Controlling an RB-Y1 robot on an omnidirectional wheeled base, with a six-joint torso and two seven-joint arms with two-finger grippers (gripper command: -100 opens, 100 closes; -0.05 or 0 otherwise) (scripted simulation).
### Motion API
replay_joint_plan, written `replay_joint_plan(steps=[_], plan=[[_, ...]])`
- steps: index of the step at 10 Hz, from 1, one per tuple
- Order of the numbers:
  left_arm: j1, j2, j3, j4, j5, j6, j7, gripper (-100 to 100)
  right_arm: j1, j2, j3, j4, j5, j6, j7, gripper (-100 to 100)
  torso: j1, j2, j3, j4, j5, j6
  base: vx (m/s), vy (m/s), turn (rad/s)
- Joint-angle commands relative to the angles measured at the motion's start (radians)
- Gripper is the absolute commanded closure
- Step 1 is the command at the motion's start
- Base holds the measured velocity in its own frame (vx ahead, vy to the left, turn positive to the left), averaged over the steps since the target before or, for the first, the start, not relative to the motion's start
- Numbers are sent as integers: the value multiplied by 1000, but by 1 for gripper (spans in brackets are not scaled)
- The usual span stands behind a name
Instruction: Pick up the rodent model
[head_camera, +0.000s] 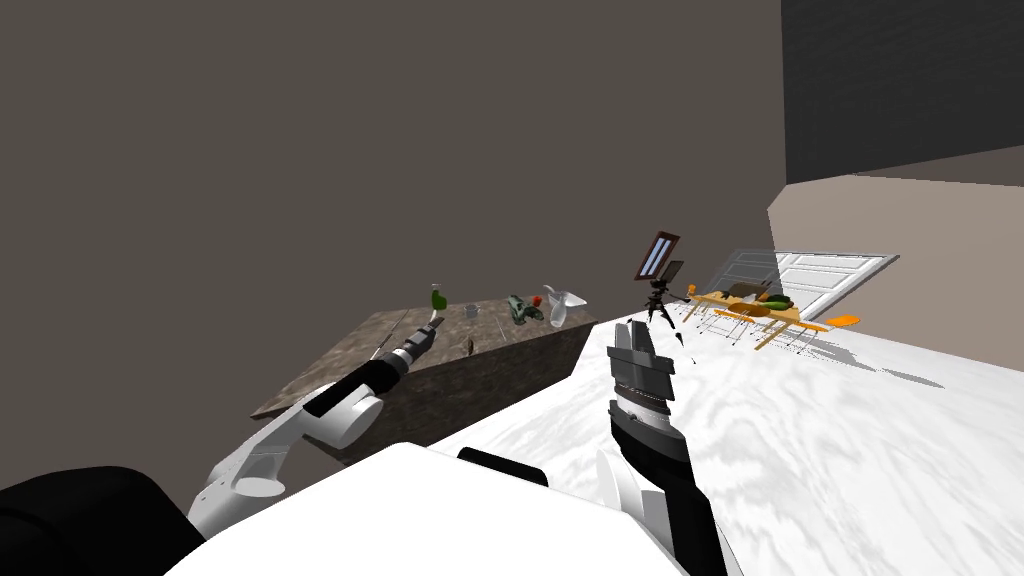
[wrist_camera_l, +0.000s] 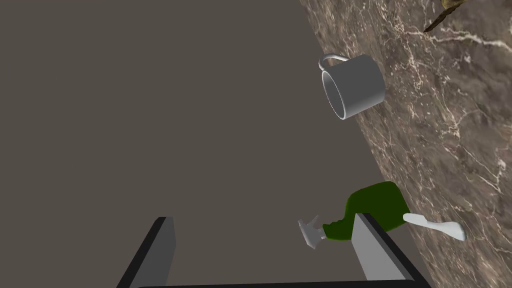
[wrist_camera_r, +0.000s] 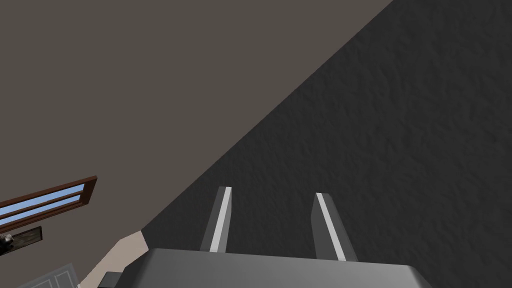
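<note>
Rodent model (head_camera: 470, 346), small and brown, lies on the marble counter (wrist_camera_l: 450, 125), nearer to us than the grey mug (wrist_camera_l: 355, 85). We judge it light, rigid and narrow, best pinched across the body, not the thin tail. Our left gripper (wrist_camera_l: 265, 247) hovers wide and empty short of the mug. Our right gripper (wrist_camera_r: 272, 225), well apart from the mug, is spread too.

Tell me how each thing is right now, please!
Small brown rodent model: on the brown marbled counter, not grabbed.
Grey mug: upright, empty.
Green spray bottle: upright.
Left gripper: open, empty.
Right gripper: open, empty.
</note>
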Motion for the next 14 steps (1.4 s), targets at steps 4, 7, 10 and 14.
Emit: replay_joint_plan(steps=[4,7,10,14], plan=[[1,37,5,2,38,118,-19,-100,0,0,0,0,0,0,0,0,1,0,0,0,0,0,31,-21,-60],[1,96,13,13,92,203,-37,-100,0,0,0,0,0,0,0,0,0,0,0,0,0,0,41,-30,-108],[0,124,15,19,118,301,-45,-100,0,0,0,0,0,0,0,0,0,0,0,0,0,0,44,-25,-85],[-2,178,18,32,167,402,-58,-100,0,0,0,0,0,0,0,0,2,1,1,0,0,-1,42,-12,-68]])
